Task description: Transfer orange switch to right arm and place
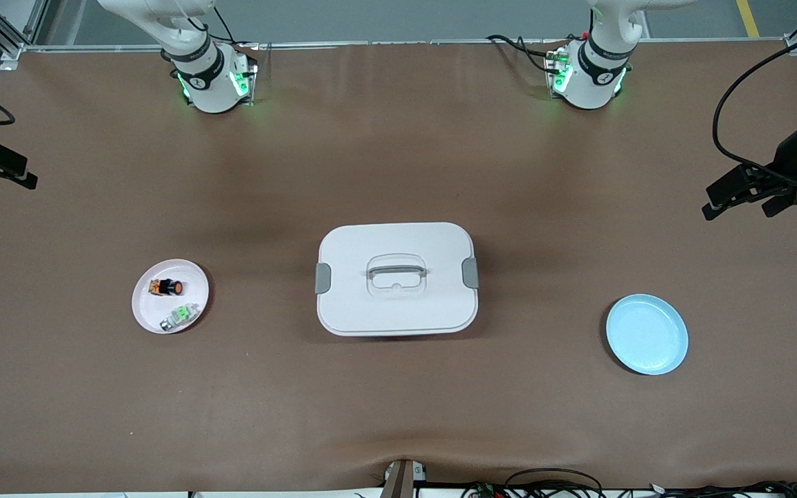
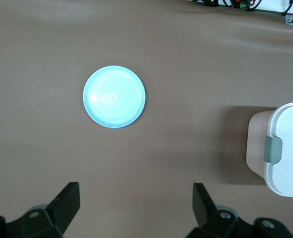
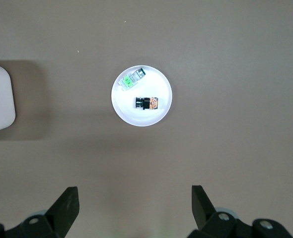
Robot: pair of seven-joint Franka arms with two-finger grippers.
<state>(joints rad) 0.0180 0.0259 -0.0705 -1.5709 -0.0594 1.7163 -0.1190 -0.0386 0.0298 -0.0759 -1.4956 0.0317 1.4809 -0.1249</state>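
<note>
- Front view: brown worktop point(image 1: 398, 401) carrying a white lidded box point(image 1: 396, 278) at its middle, taken as landmark.
- Toward the right arm's end from the box: pink plate point(image 1: 148, 315) bearing the orange switch point(image 1: 166, 287), lying on its side, and a green-and-clear part point(image 1: 182, 316) just beside it, nearer to the front camera; the two parts apart, not touching.
- Toward the left arm's end from the box: light blue plate point(image 1: 647, 335), a little nearer to the front camera than the box.
- Right wrist view: right gripper point(image 3: 131, 208) up in the air over bare worktop beside the pink plate, fingers spread wide, holding nothing.
- Left wrist view: left gripper point(image 2: 134, 206) up in the air over bare worktop beside the light blue plate, fingers spread wide, holding nothing; box edge with grey latch point(image 2: 272, 150) in sight.
</note>
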